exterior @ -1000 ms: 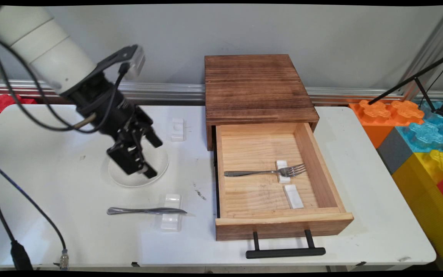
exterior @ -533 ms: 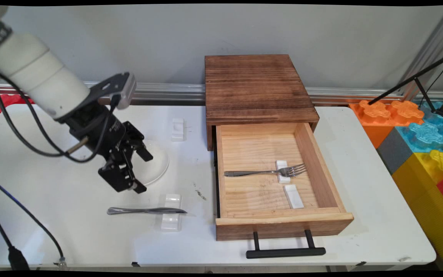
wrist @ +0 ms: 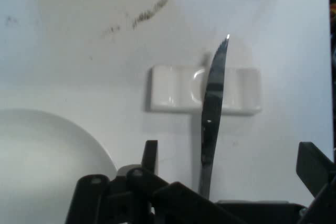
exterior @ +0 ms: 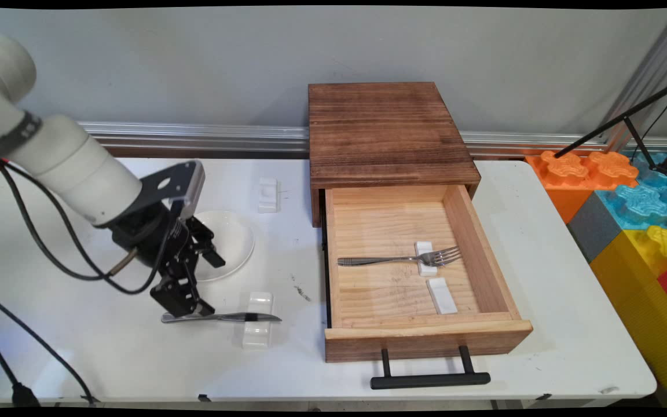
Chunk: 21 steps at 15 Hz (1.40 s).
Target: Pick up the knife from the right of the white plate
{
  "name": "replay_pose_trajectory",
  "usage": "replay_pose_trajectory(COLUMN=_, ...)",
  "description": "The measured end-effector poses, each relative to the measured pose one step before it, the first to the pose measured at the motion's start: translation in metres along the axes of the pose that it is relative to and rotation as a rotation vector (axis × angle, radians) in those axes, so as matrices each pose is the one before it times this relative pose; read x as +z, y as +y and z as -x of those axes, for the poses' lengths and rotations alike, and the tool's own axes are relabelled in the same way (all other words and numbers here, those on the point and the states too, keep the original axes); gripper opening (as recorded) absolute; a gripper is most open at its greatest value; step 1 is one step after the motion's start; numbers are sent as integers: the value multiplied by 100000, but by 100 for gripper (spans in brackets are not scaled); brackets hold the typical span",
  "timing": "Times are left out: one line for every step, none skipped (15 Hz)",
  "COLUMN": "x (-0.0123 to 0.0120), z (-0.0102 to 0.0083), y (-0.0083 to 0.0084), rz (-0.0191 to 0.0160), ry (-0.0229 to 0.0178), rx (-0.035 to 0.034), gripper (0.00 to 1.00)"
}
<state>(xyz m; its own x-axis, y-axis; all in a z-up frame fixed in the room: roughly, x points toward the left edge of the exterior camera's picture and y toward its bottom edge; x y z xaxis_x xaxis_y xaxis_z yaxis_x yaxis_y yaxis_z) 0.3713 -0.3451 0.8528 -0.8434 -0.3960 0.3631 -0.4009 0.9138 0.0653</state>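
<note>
- Gripper (exterior: 194, 292): black, two-fingered, lowered over the handle end of the knife; the jaws were spread wide, one finger on each side of the handle in the hand view (wrist: 226, 166), nothing gripped.
- Knife (exterior: 220, 317): silver table knife, laid flat on the counter's near-left part, its blade propped across a white rest; also seen from the hand camera (wrist: 212, 124), tip pointing away from the jaws.
- Knife rest (exterior: 258, 327): white, oblong, set crosswise under the blade; also in the hand view (wrist: 173, 95).
- Plate (exterior: 232, 243): white, round, just behind the gripper, partly covered by the linkage; its rim was seen in the hand view (wrist: 47, 150).
- Second rest (exterior: 267, 194): white, further back on the counter, apart from the plate.
- Counter (exterior: 571, 301): white, carrying all of the above.
- Wooden box (exterior: 385, 130): dark-stained, at the counter's rear centre, its drawer (exterior: 426, 333) pulled out toward the near edge, with a black bar handle (exterior: 429, 380).
- Fork (exterior: 397, 259): silver, inside the drawer, its neck laid on a small white rest (exterior: 426, 267).
- Another white rest (exterior: 442, 295): inside the drawer, nearer the front, nothing on it.
</note>
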Motion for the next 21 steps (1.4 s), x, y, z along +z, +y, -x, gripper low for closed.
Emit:
replay_pose_trajectory(x=356, z=305, y=29, rz=-143, ry=-463, rx=156, gripper=100)
replay_pose_trajectory(x=585, z=483, y=45, rz=-283, ry=-672, rx=319, gripper=100)
replay_pose_trajectory(x=568, z=442, y=46, rz=-259, ry=-577, rx=345, gripper=100)
replay_pose_trajectory(x=393, z=284, y=22, rz=-236, ry=-299, rx=260, gripper=100)
replay_pose_trajectory(x=591, z=421, y=13, rz=-401, ry=-454, rx=424, gripper=100)
replay_pose_trajectory(x=352, z=238, y=-11, rz=-241, ry=-272, rx=304, gripper=100)
replay_pose_trajectory(x=509, z=394, y=8, rz=-352, ry=-439, rx=360, gripper=100)
replay_pose_trajectory(x=350, z=266, y=-2, rz=-224, ry=-296, rx=246, gripper=100)
replay_pose_trajectory(x=372, z=263, y=-13, rz=-243, ry=-250, rx=278, gripper=100)
replay_pose_trajectory(x=405, z=239, y=-23, rz=-293, ry=-119, rx=263, gripper=100)
replay_pose_trajectory(x=243, z=126, y=-19, rz=-156, ry=-43, rx=125, gripper=100)
replay_pose_trajectory(x=327, z=139, y=-12, rz=-181, ry=11, rx=194, gripper=100)
replay_pose_trajectory(x=316, z=113, y=-16, rz=-165, ry=38, rx=150, gripper=100)
replay_pose_trajectory(x=293, z=99, y=-13, rz=-166, ry=56, rx=91, gripper=100)
replay_pose_trajectory(x=276, z=78, y=-1, rz=-142, ry=130, rx=75, gripper=100)
replay_pose_trajectory(x=242, z=34, y=-15, rz=-117, ry=194, rx=65, gripper=100)
replay_pose_trajectory(x=265, z=34, y=-15, rz=-121, ry=220, rx=104, gripper=100)
replay_pose_trajectory(x=217, z=15, y=-9, rz=-61, ry=170, rx=109, gripper=100)
replay_pose_trajectory(x=214, z=13, y=-7, rz=-35, ry=211, rx=129, gripper=100)
replay_pose_trajectory(x=185, z=17, y=1, rz=0, ry=212, rx=146, gripper=100)
replay_pose_trajectory(x=123, z=14, y=-4, rz=0, ry=149, rx=121, gripper=100)
